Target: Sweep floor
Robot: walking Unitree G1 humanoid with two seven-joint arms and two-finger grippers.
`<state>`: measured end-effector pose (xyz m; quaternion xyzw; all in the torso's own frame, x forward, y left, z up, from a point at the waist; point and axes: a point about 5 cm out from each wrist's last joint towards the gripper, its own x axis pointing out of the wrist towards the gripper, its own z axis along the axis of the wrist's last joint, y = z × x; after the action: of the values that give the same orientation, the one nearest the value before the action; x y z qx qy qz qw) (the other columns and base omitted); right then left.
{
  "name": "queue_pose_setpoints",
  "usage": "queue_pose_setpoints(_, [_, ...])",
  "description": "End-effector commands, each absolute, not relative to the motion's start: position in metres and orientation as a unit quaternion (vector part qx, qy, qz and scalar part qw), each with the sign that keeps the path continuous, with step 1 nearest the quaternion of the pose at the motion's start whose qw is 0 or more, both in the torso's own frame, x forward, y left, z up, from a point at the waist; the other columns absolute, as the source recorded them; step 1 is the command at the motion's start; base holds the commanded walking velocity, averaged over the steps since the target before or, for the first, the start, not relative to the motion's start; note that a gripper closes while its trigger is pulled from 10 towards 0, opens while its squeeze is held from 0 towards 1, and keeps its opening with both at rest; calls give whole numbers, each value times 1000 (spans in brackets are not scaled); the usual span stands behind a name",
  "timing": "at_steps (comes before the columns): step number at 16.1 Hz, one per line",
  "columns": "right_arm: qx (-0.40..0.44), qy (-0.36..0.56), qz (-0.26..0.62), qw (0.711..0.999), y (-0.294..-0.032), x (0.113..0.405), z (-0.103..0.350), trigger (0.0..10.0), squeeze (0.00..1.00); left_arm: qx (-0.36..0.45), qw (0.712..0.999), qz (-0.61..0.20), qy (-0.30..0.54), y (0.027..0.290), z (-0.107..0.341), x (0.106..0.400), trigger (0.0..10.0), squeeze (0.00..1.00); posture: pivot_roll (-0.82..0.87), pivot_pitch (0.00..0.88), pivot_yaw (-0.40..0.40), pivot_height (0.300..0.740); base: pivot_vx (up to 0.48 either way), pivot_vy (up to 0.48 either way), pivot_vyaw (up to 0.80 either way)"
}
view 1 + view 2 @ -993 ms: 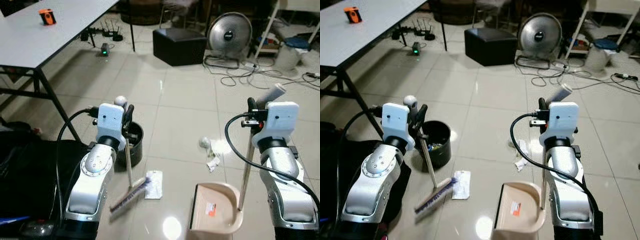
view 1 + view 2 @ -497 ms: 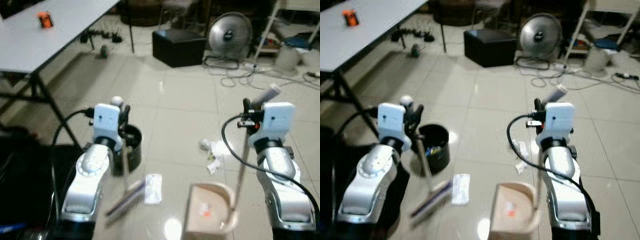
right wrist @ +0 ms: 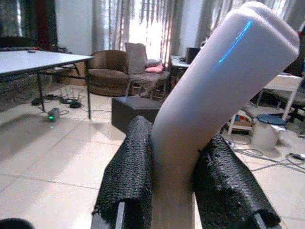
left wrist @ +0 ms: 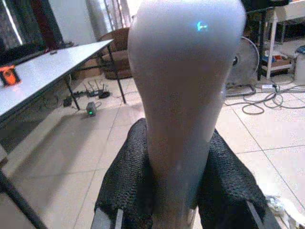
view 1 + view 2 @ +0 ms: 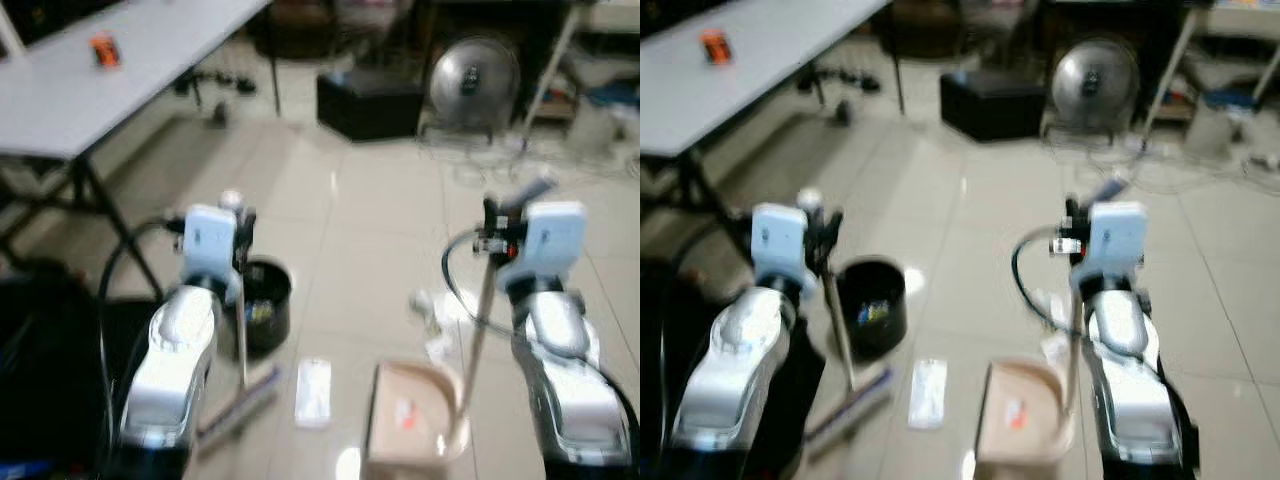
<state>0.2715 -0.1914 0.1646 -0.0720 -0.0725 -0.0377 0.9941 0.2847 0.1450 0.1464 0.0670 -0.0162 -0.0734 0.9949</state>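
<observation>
Head views are blurred. Left gripper (image 4: 176, 191), jaws clamped on the broom (image 5: 240, 330) handle; its bristles rest on glossy floor tiles (image 5: 370, 240) beside a black bin (image 5: 262, 315). Flat wrapper (image 5: 313, 392) (detail unclear). Right gripper (image 3: 174, 183) clasps the beige dustpan (image 5: 410, 430) handle.

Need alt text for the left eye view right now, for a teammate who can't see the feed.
Blurred view: the left gripper holds a broom and the right gripper a dustpan, both resting on the tiled floor. A white wrapper lies between them, a black bin stands behind the broom, and crumpled paper lies behind the dustpan.
</observation>
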Motion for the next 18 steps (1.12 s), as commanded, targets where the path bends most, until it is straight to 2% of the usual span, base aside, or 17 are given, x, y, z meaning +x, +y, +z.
queue_pose_setpoints(1, [-83,-91,-46,991,-195,271,174,10000,0,61,994,-87,-40,137,156,285,10000,0,-69,30,23,740,371,0,0])
queue_pose_setpoints(12, [-81,-93,-39,992,-193,274,174,10000,0,65,994,-86,-33,138,153,285,10000,0,-68,25,18,740,362,0,0])
queue_pose_setpoints(16, [-73,-86,-26,993,-194,280,172,10000,0,73,994,-83,-23,139,147,286,10000,0,-61,14,10,740,0,0,0])
queue_pose_setpoints(18, [-112,-104,-9,988,-190,285,173,10000,0,84,994,-68,-17,143,145,288,10000,0,-45,21,14,740,0,0,0])
